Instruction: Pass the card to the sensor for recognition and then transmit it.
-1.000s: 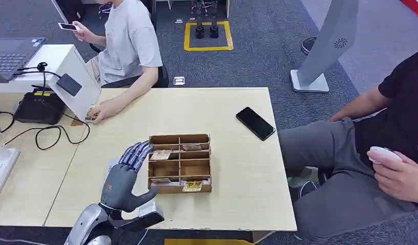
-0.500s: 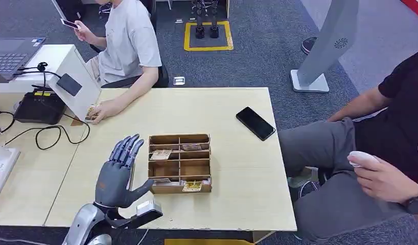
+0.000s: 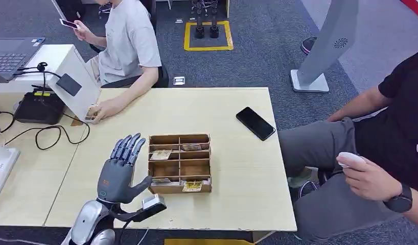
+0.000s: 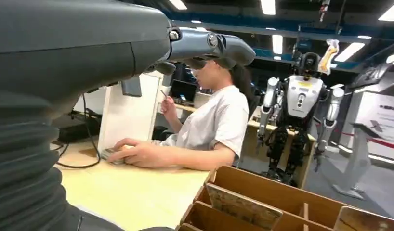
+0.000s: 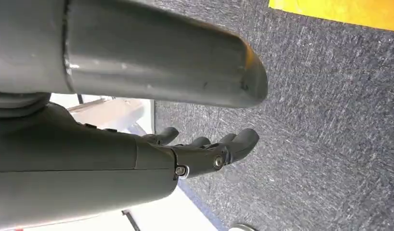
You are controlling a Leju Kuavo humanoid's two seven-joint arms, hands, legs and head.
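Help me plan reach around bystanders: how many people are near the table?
2. One person sits at the table's far left corner, a hand beside the sensor. Another person sits off its right side. Others may be out of frame.

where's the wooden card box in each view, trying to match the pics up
Head view: the wooden card box sits mid-table, just right of the open left hand.
Left wrist view: the box's compartments fill the lower right corner, beyond the hand's thumb.
Right wrist view: the box is not in it; that hand hangs over grey carpet.
Shared landmark: the person in the light T-shirt seated at the table.
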